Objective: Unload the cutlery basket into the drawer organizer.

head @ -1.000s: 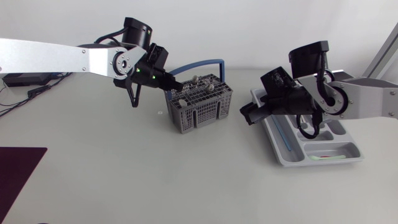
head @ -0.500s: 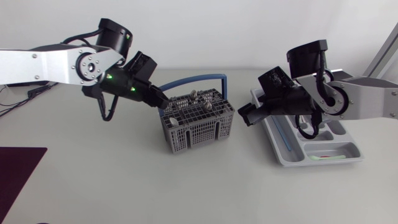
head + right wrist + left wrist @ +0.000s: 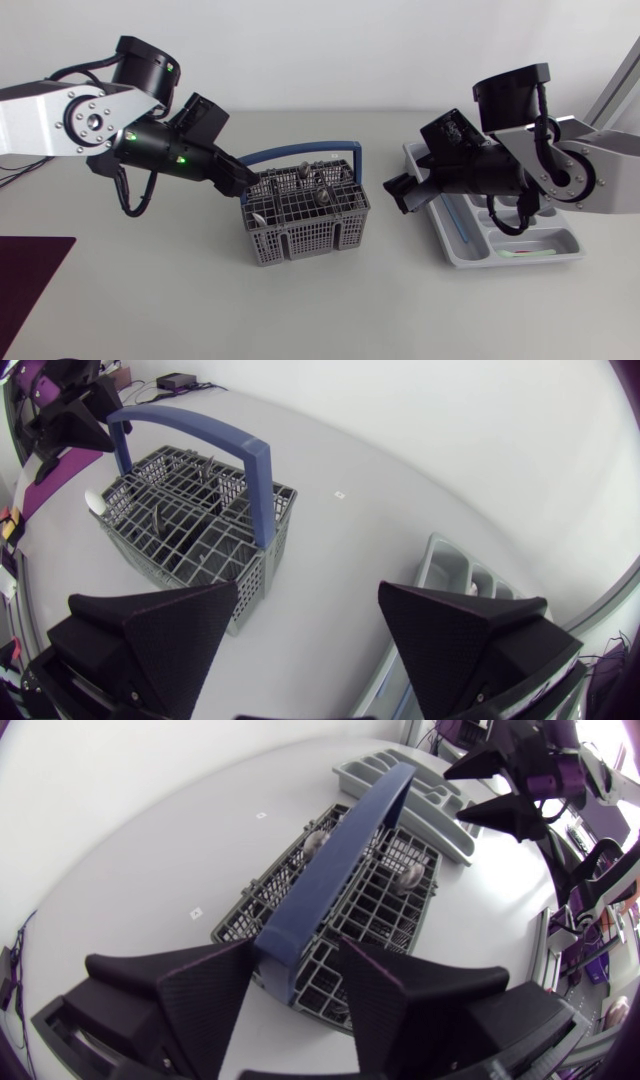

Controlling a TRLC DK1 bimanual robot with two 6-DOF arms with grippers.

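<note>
On the pale tabletop [image 3: 150, 300] the cutlery basket [image 3: 305, 225] sits mid-frame. My left claw [image 3: 247, 180] is letting go of the left end of its blue handle [image 3: 300, 153], which runs left to right. My right claw [image 3: 393, 195], released and empty, hangs nearer the drawer organizer [image 3: 480, 255] at right.

Left pincer [image 3: 295, 958] letting go of blue handle [image 3: 345, 850] of grey cutlery basket [image 3: 392, 895]; drawer organizer [image 3: 440, 818] just beyond basket.

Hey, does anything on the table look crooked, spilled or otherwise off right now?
Only the cutlery basket: it sits skewed to the drawer organizer, with my left hand letting go of its blue handle. No spill shows.
</note>
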